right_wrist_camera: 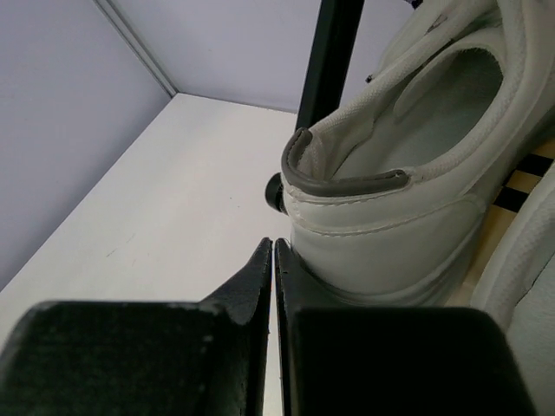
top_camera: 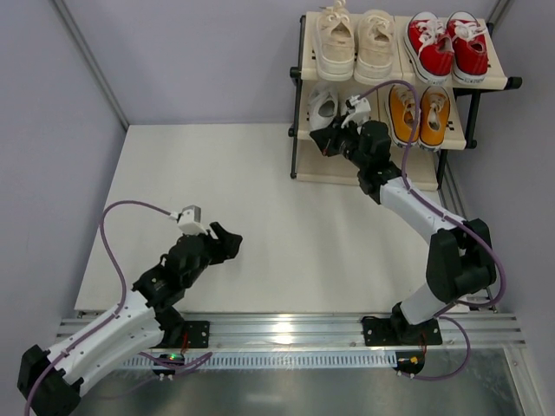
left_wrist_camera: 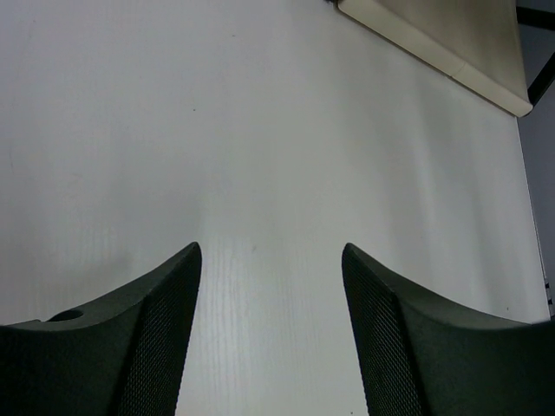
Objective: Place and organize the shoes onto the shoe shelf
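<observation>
Top external view: shoe shelf (top_camera: 303,82) at the far right corner of the worktop (top_camera: 260,208), black frame, cream panels. Top tier: cream-beige pair (top_camera: 355,43) on the left, red pair (top_camera: 449,45) with white laces on the right. Tier below: white shoe (top_camera: 324,106) on the left, orange-yellow pair (top_camera: 419,113) with white toe caps on the right (any lettering on the shoes is too small to read). Right tool (top_camera: 321,137) reaches to the front of that tier, at the white shoe, and is clenched with nothing in it. Left tool (top_camera: 227,243) hangs over the bare worktop, well apart from the shelf, released and empty. Worktop white and matte; walls (top_camera: 199,52) pale lavender-grey; ribbed metal rail (top_camera: 286,328) along the near edge; purple cables (top_camera: 117,217) looped from each arm. Left wrist view: two dark textured fingers (left_wrist_camera: 147,347) stand apart over the plain white surface; a corner of a cream shelf panel (left_wrist_camera: 434,35) shows top right. Right wrist view: black fingers (right_wrist_camera: 251,295) pressed together, just at the heel of the white shoe, which has a grey collar trim (contact cannot be told); black frame tube (right_wrist_camera: 329,52) behind the heel; checkered strip (right_wrist_camera: 520,186) at the right edge.
</observation>
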You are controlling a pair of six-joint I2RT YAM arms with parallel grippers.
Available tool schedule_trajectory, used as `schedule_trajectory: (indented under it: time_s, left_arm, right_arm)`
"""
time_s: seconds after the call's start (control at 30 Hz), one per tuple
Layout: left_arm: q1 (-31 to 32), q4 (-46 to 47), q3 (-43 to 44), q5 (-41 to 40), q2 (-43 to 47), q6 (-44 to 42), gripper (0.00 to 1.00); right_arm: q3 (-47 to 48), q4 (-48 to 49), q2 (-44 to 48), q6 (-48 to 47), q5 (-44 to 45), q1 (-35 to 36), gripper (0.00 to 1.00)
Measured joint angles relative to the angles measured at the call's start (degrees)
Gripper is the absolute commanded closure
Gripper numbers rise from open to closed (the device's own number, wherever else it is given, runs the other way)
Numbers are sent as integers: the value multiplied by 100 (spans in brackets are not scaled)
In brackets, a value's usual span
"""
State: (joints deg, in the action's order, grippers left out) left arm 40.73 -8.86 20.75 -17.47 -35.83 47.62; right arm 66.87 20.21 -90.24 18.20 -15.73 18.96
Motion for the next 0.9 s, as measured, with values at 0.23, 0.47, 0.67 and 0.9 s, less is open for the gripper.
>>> schedule_trajectory:
  time_s: [0.23, 0.47, 0.67, 0.9]
  left_arm:
    - [0, -367, 0, -57, 557, 0, 35]
    - [0, -638, 0, -103, 850, 0, 35]
    - [0, -848, 0, -101, 1001, 11, 35]
    - [0, -1005, -2, -103, 1202, 20, 35]
  right_arm:
    - [-1176, 678, 962, 173, -833, -92, 96]
    - [-1932, 876, 2240, 142, -1091, -120, 96]
    - [-2153, 610, 2533, -39, -643, -448, 96]
    - [-2240, 505, 2052, 2, -734, -994, 96]
